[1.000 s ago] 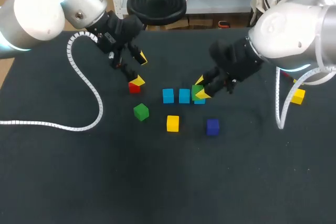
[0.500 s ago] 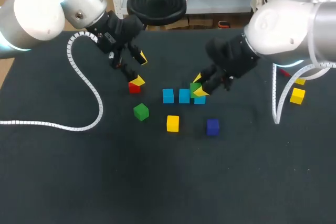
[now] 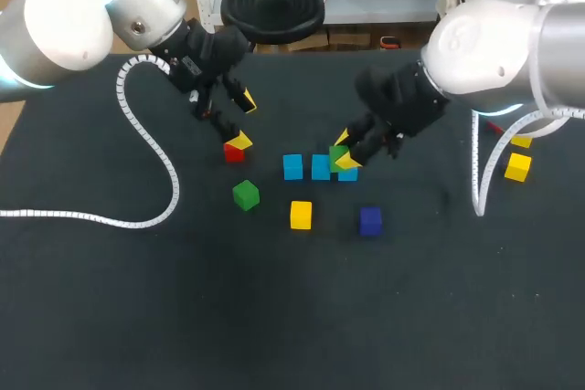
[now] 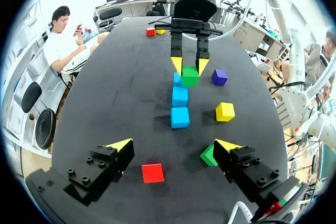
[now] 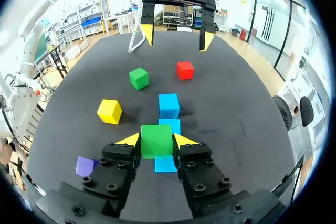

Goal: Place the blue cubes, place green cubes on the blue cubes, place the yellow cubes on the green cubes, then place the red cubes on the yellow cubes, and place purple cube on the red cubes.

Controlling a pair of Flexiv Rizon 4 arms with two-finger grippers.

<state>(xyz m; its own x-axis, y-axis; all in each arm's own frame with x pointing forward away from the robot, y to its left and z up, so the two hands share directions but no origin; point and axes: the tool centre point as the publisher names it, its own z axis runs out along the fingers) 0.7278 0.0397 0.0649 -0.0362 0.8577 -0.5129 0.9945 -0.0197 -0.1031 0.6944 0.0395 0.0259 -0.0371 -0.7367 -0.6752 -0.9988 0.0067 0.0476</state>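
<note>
1. Right wrist view: the right gripper (image 5: 157, 140) pinches a green cube (image 5: 156, 144) above the gap between the middle and end blue cubes. I cannot tell whether it touches them.
2. The three blue cubes (image 3: 320, 167) form a row parallel to the far edge of the worktop (image 3: 274, 317). The held cube is over the gap between the middle one and the one nearest the right edge.
3. The left gripper (image 4: 173, 145) is spread, with a red cube (image 4: 153, 172) below and between its fingers.
4. Counted: three blue, two green including the second green cube (image 3: 245, 195), one purple cube (image 3: 370, 220), and one central yellow cube (image 3: 301, 215). Two more yellow cubes and another red lie near the right edge.
</note>
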